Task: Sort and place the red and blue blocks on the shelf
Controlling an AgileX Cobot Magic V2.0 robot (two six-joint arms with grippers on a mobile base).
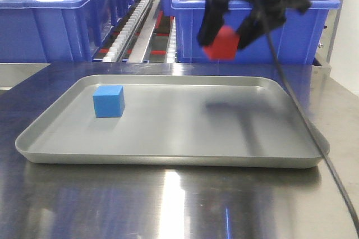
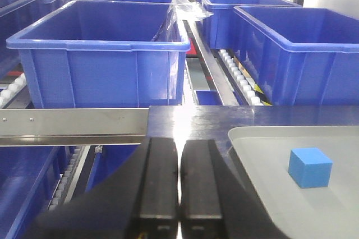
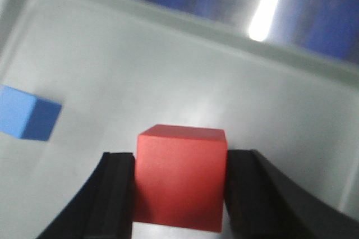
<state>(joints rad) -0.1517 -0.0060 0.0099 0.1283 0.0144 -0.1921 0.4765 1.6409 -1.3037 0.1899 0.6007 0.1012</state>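
My right gripper (image 1: 225,38) is shut on the red block (image 1: 221,44) and holds it in the air above the right half of the grey tray (image 1: 168,157). From the right wrist the red block (image 3: 180,177) sits squarely between both black fingers (image 3: 115,194). The blue block (image 1: 109,101) rests on the tray's left part, also seen as the blue block (image 2: 309,166) and blue block (image 3: 28,113). My left gripper (image 2: 179,155) is shut with nothing in it, left of the tray over the table edge. The shelf rail (image 2: 73,125) runs beyond it.
Large dark-blue bins (image 1: 50,14) (image 1: 280,20) stand on the shelf behind the tray, with white roller tracks (image 1: 132,23) between them. The steel-topped table (image 1: 168,205) carries the tray. A black cable (image 1: 314,132) hangs across the tray's right edge.
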